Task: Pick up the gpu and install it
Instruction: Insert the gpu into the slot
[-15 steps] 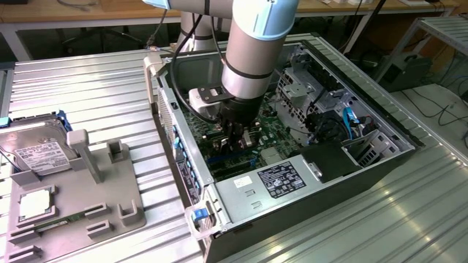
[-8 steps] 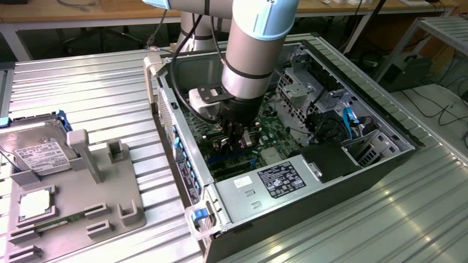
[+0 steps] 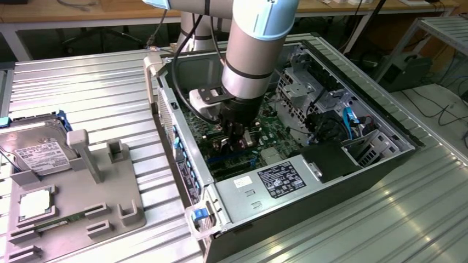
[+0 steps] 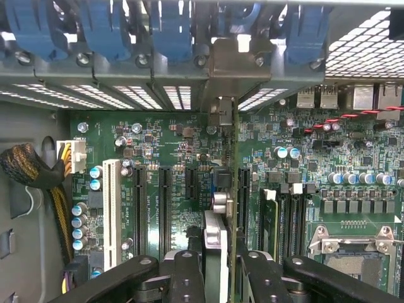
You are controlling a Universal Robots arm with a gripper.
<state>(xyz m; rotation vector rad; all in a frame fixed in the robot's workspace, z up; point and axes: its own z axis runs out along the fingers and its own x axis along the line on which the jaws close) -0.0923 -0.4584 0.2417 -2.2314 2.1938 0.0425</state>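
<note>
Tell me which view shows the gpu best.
The wrist view: the gpu stands edge-on between the gripper fingers, over the motherboard slots, its bracket at the case's rear. In the exterior view the arm hides most of it.

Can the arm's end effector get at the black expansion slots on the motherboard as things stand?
Probably yes. The case lies open-sided. The end effector, shut on the gpu, is inside it over the motherboard, and the black slots are bare. The braided cable bundle lies off to one side.

Bright even overhead light, glare on the ribbed metal table (image 3: pixel 95 93), soft shadows inside the computer case (image 3: pixel 380 118)
</note>
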